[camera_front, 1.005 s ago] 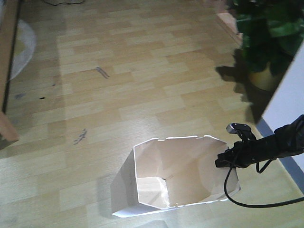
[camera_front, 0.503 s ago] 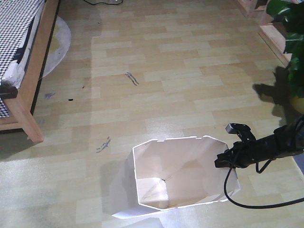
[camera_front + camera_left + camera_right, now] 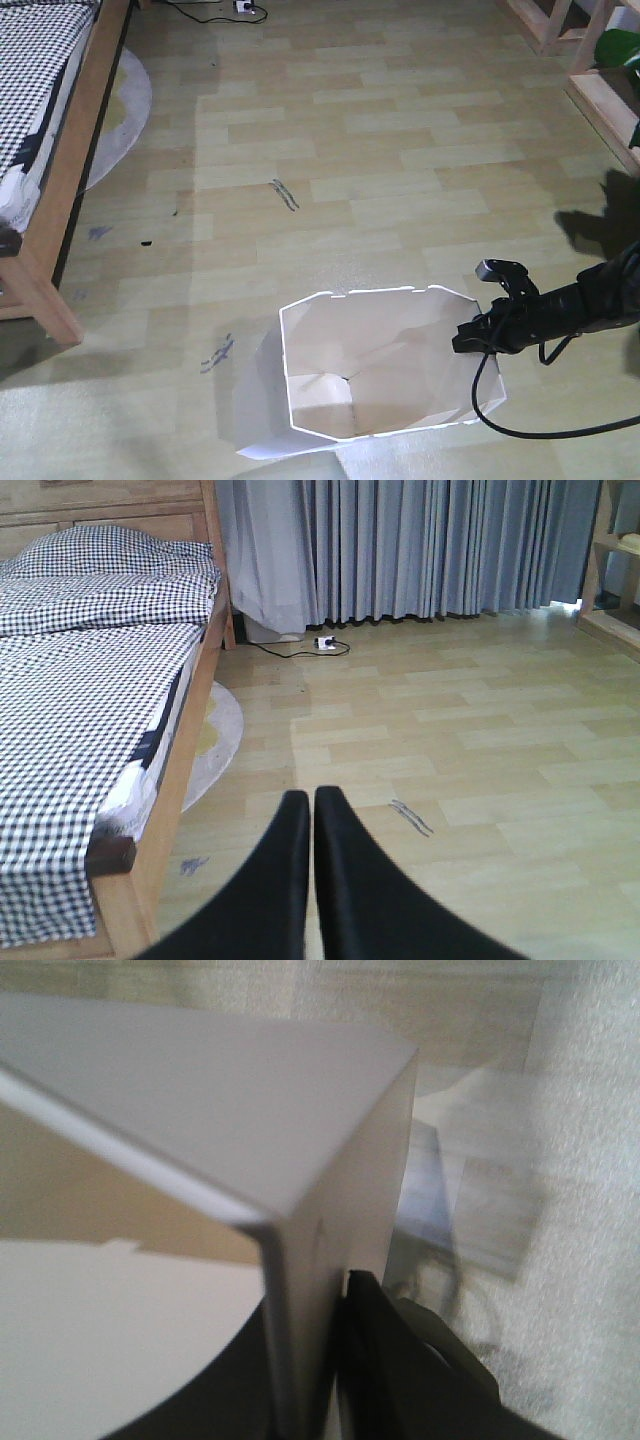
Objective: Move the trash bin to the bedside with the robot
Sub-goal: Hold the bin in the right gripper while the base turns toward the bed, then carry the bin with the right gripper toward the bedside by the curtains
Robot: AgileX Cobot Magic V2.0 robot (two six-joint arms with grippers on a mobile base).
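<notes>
The white faceted trash bin (image 3: pixel 380 370) is held up off the wooden floor at the bottom centre of the front view, its open top facing up. My right gripper (image 3: pixel 468 335) reaches in from the right and is shut on the bin's right rim; in the right wrist view the thin white wall (image 3: pixel 300 1290) sits clamped between the black fingers (image 3: pixel 375 1360). The bed (image 3: pixel 45 150), with light wooden frame and checkered bedding, runs along the left edge, well apart from the bin. My left gripper (image 3: pixel 312 802) is shut and empty, pointing over the floor beside the bed (image 3: pixel 100 680).
A round pale rug (image 3: pixel 120 110) lies by the bed. A power strip with cable (image 3: pixel 325 643) lies near grey curtains (image 3: pixel 400 550). Wooden shelving (image 3: pixel 590 60) and a plant leaf (image 3: pixel 620 45) stand at the right. Dark scuffs (image 3: pixel 285 195) mark the floor.
The whole view has swung: the bed has come further into view at the left and the plant has slid off to the right. The bin and right gripper keep the same place in frame.
</notes>
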